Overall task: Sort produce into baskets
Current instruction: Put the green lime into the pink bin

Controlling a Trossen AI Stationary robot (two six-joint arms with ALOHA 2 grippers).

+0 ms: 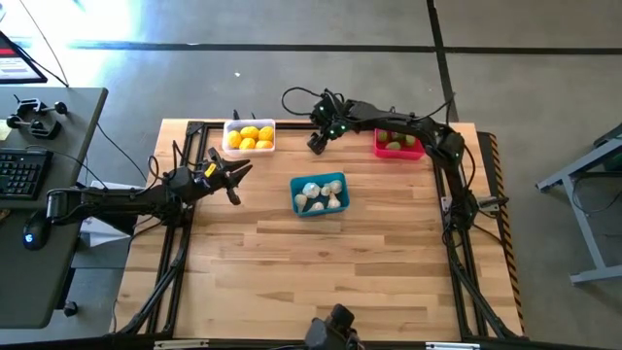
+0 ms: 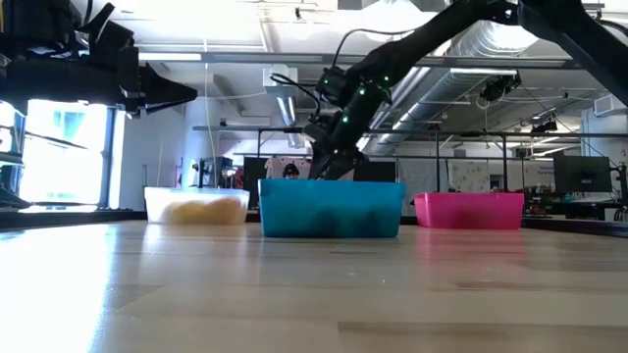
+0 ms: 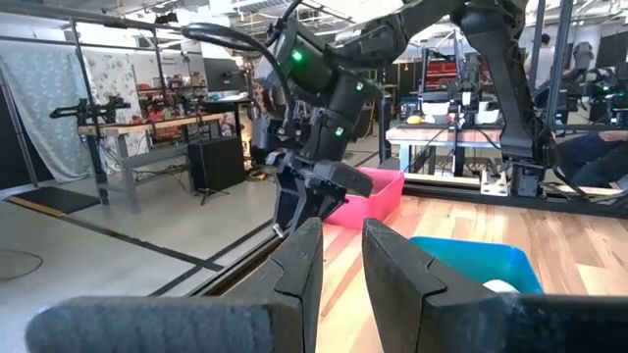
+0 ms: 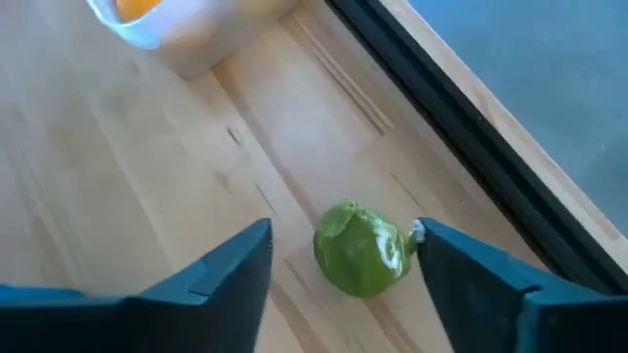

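A green fruit (image 4: 361,248) lies on the bare table near the far edge, between the white basket of lemons (image 1: 249,136) and the pink basket of green fruits (image 1: 397,143). My right gripper (image 4: 343,233) slants down over it, open, with one finger on each side. In the high view the gripper (image 1: 317,144) hides the fruit. The teal basket (image 1: 319,192) at mid-table holds garlic bulbs. My left gripper (image 1: 233,180) hovers left of the teal basket, pointing level toward the right arm. Its fingers (image 3: 339,265) stand a narrow gap apart with nothing between them. My right gripper has one finger (image 4: 461,275) close beside the green fruit's side (image 4: 402,250), and I cannot tell whether it touches. The other finger stands clear of it. The fruit rests on the table.
The table's dark far rail (image 4: 461,118) runs just beyond the green fruit. The white basket's corner (image 4: 167,29) lies a short way off. Bare wood fills the near half of the table (image 1: 330,272). A desk with a keyboard (image 1: 24,170) stands off the table's left.
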